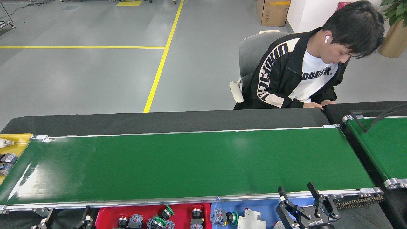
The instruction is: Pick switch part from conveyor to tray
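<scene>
Glossy dark-green conveyor (190,162) (silver rails), red tray (105,214), blue tray (260,206).

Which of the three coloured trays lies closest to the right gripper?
The blue tray, directly beside the right gripper; the red tray sits further left, the yellow tray at the far left end.

The conveyor (190,162) runs left to right across the dark tabletop (159,120), its green belt bare. Along its near rail sit a red tray (181,210) and a blue tray (254,206), each holding switch parts (159,219). The right gripper (297,194) stands over the blue tray with fingers spread apart; the left gripper (68,213) shows only two dark fingertips at the near edge. A yellow tray (19,140) lies at the far left. A person (299,73) sits behind the tabletop, beside a second green belt (384,146).
</scene>
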